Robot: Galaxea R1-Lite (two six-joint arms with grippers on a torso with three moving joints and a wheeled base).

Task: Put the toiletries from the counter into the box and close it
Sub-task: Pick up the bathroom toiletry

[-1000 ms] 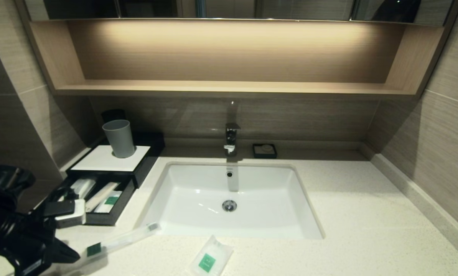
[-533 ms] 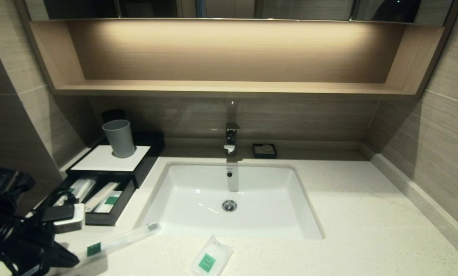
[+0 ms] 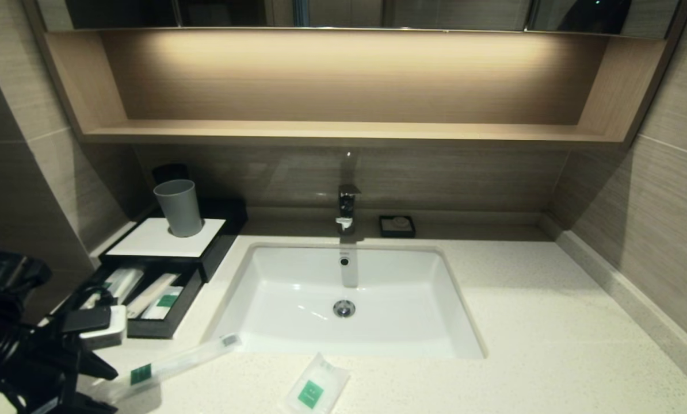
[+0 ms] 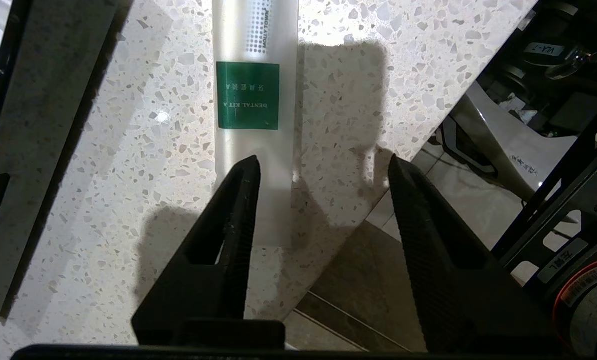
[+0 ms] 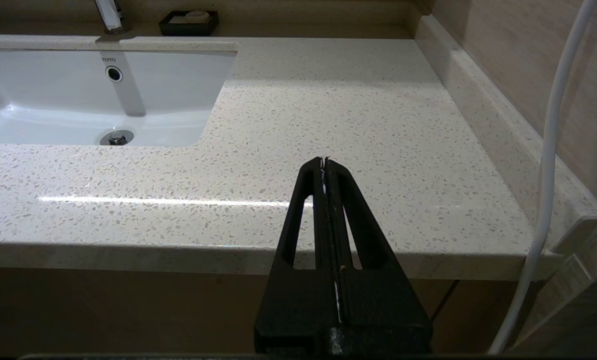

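Left hand (image 4: 321, 167) jaws have spread apart since a second ago; hand otherwise unmoved, lower left of head view. Counter (image 3: 522, 322) fills lower frame. Box (image 3: 165, 238) at left, drawer out. Toothbrush packet (image 3: 171, 363) lies on counter, its end between the open jaws. Sachet (image 3: 315, 388) bottom centre. Right hand (image 5: 324, 161) pressed together, parked at counter's front edge.

My left gripper (image 4: 323, 172) had two matte black wedge fingers with triangular cut-outs and ribbed inner faces. My right gripper (image 5: 324, 161) matched it; a white cable ran along the right edge.
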